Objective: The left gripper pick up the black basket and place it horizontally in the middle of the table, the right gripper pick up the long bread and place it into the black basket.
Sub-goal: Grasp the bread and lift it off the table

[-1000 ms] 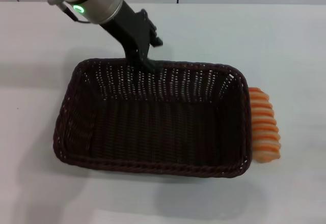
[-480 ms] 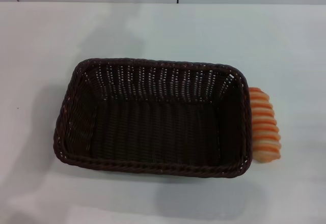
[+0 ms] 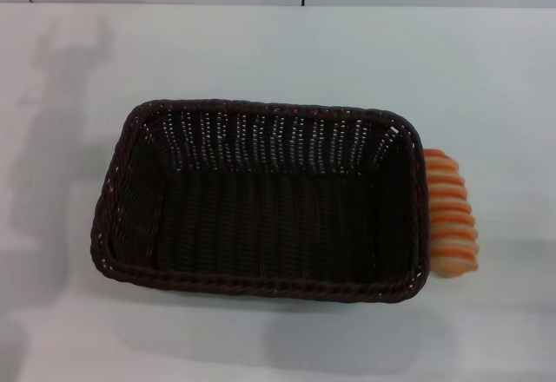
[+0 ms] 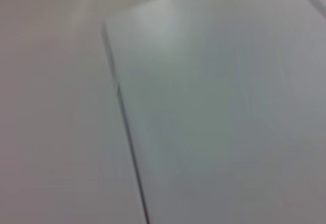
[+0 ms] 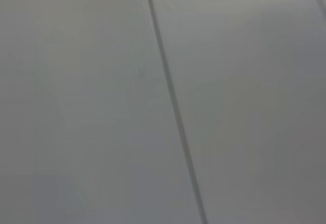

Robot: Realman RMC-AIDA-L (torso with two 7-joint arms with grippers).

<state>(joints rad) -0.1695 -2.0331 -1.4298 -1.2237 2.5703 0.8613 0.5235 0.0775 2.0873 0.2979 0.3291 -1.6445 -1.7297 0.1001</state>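
Head view: we see the basket (image 3: 261,200) sitting flat on the table (image 3: 486,69), long side across, roughly mid-table. It's empty. The bread (image 3: 452,213) lies on the table just beside the basket's right end wall, touching or nearly touching it; we can't tell which. Its ridged top faces up. Neither gripper is in this view; only a faint arm-shaped shadow falls on the table at far left.

Left wrist view: we get only plain pale surface with a thin dark seam line running across it. No fingers, no basket, no bread. The left gripper isn't visible, but its fingers are partly open.

Right wrist view: same story, a blank pale surface and one dark seam. The right gripper isn't visible either, so we can't tell its state.

Progress, as we judge it: the basket part looks done, since it's placed horizontally near the middle and nothing is holding it. The bread part is left entirely: it's outside the basket, ungrasped. The right arm needs to reach it at the basket's right end, lift it over the rim and set it inside.
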